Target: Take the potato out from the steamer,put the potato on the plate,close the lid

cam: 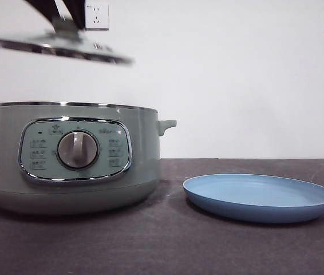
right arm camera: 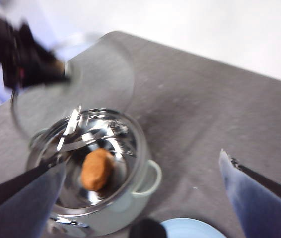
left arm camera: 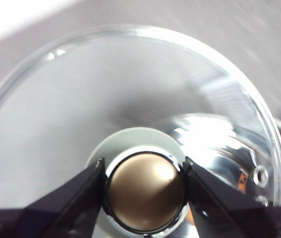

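My left tool (left arm camera: 144, 191) pinches the lid (cam: 59, 47) knob, upper left of frame, above the pot (cam: 73, 157). My right tool (right arm camera: 145, 198) is spread wide above the potato (right arm camera: 97, 169) inside.

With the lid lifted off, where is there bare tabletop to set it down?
Bare dark tabletop lies in front of the sage-green steamer pot and the light-blue plate, with a narrow strip between them. The left gripper holds the glass lid above the pot. The orange-brown potato occupies the pot.
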`<state>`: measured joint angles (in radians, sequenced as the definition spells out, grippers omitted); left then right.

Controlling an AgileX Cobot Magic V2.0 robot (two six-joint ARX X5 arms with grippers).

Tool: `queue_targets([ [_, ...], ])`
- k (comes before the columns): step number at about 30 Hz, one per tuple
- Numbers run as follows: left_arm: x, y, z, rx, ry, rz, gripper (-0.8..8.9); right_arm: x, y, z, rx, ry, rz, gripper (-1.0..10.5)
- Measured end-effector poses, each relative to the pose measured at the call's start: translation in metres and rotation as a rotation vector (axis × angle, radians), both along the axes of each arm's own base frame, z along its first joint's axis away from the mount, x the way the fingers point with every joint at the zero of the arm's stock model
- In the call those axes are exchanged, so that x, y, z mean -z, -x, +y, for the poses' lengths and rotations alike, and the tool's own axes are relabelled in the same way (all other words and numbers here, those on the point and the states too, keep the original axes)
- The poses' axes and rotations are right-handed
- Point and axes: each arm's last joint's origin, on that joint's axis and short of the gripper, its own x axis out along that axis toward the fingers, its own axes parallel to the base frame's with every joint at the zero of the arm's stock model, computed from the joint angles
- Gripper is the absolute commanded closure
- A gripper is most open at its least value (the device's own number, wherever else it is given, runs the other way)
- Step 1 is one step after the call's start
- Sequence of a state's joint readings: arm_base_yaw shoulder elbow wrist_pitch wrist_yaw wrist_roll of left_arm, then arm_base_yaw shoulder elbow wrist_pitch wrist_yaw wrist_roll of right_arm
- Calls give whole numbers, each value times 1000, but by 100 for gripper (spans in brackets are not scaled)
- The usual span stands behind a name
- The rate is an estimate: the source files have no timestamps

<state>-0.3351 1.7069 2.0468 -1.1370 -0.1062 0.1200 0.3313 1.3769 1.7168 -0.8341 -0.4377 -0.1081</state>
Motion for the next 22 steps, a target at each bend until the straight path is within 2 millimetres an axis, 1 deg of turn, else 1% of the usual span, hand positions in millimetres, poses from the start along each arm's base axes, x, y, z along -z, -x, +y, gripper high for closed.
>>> queue_targets([
  [3, -27, 12, 7, -70, -52, -76, 822, 8, -5, 16, -40, 9, 33, 320],
  [7, -59, 33, 20, -193, -142, -162, 821, 23, -16, 44, -55, 65, 78, 320],
  [11, -88, 54, 32, -354, -229, -282, 821, 35, -30, 84, -83, 146, 127, 320],
  [13, -99, 63, 38, -417, -249, -333, 822, 38, -36, 104, -100, 182, 145, 320],
  [15, -105, 71, 43, -448, -252, -362, 821, 40, -43, 126, -116, 221, 154, 321],
  [18, -108, 76, 44, -445, -243, -371, 821, 49, -59, 169, -152, 286, 169, 321],
  [20, -107, 76, 43, -440, -241, -368, 821, 65, -70, 194, -172, 315, 173, 321],
  [21, -107, 76, 43, -440, -240, -368, 821, 77, -74, 203, -177, 336, 187, 320],
  [22, -107, 76, 43, -440, -240, -368, 821, 93, -79, 211, -178, 369, 216, 320],
])
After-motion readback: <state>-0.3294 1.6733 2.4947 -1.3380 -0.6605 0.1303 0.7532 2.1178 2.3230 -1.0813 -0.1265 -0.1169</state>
